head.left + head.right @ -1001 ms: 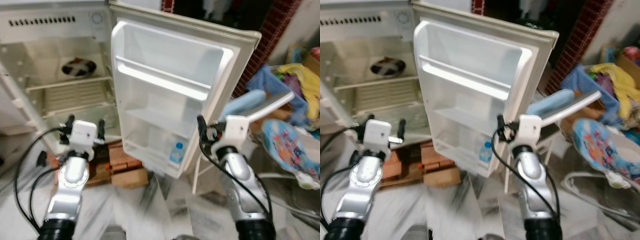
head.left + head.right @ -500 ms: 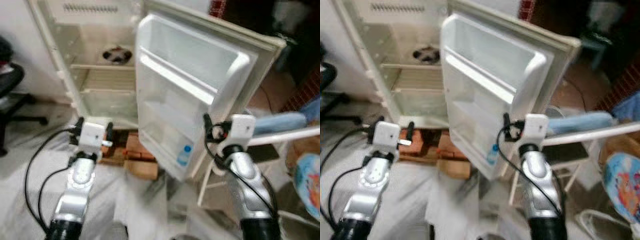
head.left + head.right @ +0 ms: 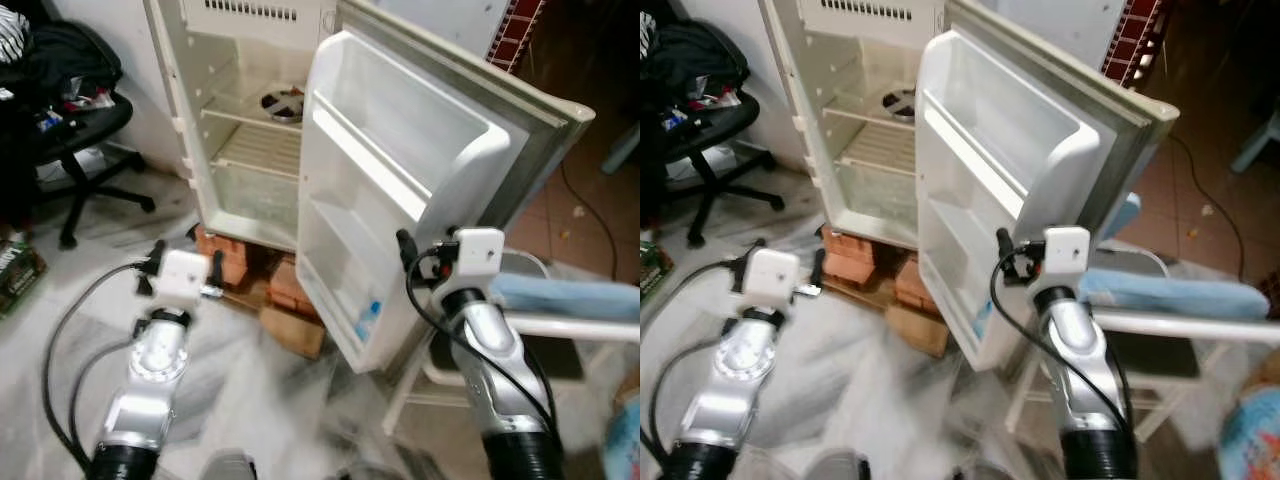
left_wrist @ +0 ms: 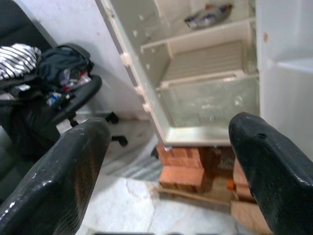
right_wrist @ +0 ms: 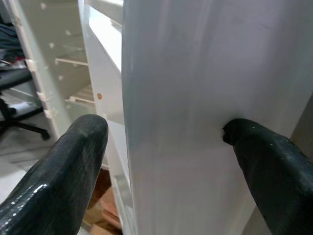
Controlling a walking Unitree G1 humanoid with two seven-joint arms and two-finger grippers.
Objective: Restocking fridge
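While the left gripper (image 3: 183,270) hangs open, right gripper (image 5: 166,142) fingers straddle the smooth (glossy white) fridge door (image 3: 400,190).

An open fridge (image 3: 250,130) stands on red bricks (image 3: 232,262) over a pale marble floor (image 3: 250,400); a dark dish (image 3: 283,102) rests on its upper shelf (image 3: 255,118).

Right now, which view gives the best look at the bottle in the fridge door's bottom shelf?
The left eye view: the bottle shows its blue label low in the fridge door. In the right eye view the right gripper and the door's edge hide most of it. The wrist views miss it.
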